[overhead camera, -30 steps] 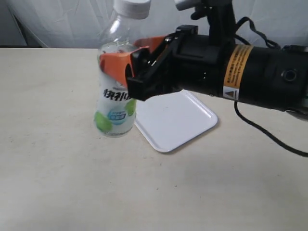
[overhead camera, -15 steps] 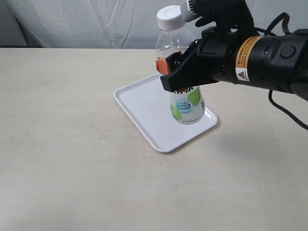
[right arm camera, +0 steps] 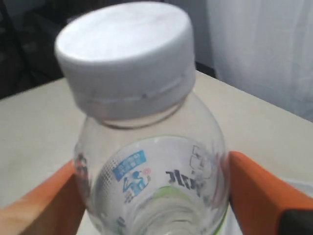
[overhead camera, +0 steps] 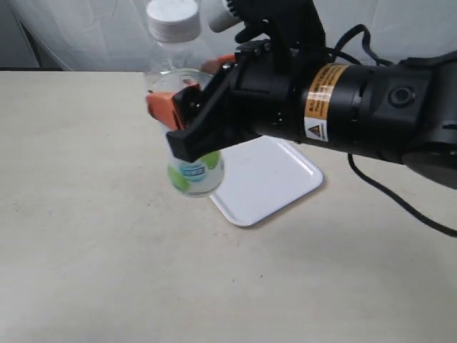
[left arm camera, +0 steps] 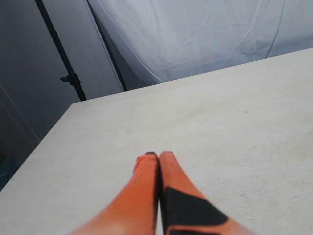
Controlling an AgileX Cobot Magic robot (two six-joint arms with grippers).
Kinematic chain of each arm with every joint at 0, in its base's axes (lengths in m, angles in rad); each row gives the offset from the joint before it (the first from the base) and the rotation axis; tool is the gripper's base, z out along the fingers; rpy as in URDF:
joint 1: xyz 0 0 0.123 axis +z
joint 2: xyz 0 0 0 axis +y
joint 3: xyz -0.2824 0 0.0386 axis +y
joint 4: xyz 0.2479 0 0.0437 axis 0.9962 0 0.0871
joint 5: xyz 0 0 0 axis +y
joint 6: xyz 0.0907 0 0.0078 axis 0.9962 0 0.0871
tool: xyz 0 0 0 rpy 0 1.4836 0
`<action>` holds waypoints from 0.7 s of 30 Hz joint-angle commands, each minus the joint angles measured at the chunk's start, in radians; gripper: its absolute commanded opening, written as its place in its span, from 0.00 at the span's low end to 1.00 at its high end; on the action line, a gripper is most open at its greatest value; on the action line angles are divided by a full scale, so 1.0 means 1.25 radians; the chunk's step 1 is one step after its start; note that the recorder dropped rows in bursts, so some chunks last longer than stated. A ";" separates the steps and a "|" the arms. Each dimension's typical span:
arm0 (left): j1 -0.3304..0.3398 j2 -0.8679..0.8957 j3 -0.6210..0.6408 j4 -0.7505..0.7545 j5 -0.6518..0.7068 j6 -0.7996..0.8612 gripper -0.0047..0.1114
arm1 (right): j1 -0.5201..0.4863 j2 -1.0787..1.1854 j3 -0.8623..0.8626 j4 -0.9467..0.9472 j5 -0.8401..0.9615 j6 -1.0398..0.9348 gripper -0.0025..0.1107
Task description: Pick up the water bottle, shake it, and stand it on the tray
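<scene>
Clamping the small clear plastic water bottle (overhead camera: 194,171), your right gripper (overhead camera: 182,118) holds it beside the flat white tray (overhead camera: 278,179), likely for shaking; your left gripper (left arm camera: 157,157) sits clenched, empty.

Fat black cylindrical right arm (overhead camera: 378,107) carrying orange-yellow warning label (overhead camera: 319,100), trailing black cable (overhead camera: 400,204); right claw (overhead camera: 191,84), left claw (left arm camera: 153,156) both showing orange.

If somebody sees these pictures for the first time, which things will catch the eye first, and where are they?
First the bulky black right arm across the right of the exterior view, whose right gripper clamps the clear, white-capped water bottle. Beside the bottle lies the white tray on the beige table, partly hidden by the arm. The left gripper, shut and holding nothing, hangs over the table in the left wrist view.
</scene>
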 commanded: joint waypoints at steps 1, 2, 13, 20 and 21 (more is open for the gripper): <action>0.000 -0.004 0.002 0.001 0.002 -0.004 0.04 | -0.100 -0.009 -0.006 0.015 0.103 -0.028 0.01; 0.000 -0.004 0.002 0.001 0.002 -0.004 0.04 | -0.122 -0.009 -0.006 0.015 0.104 -0.028 0.01; 0.000 -0.004 0.002 0.001 0.002 -0.004 0.04 | -0.048 0.002 -0.006 0.086 -0.047 0.005 0.01; 0.000 -0.004 0.002 0.001 0.002 -0.004 0.04 | -0.035 0.030 -0.006 0.043 -0.021 -0.009 0.01; 0.000 -0.004 0.002 0.001 0.002 -0.004 0.04 | -0.045 0.033 -0.006 0.043 -0.003 -0.009 0.01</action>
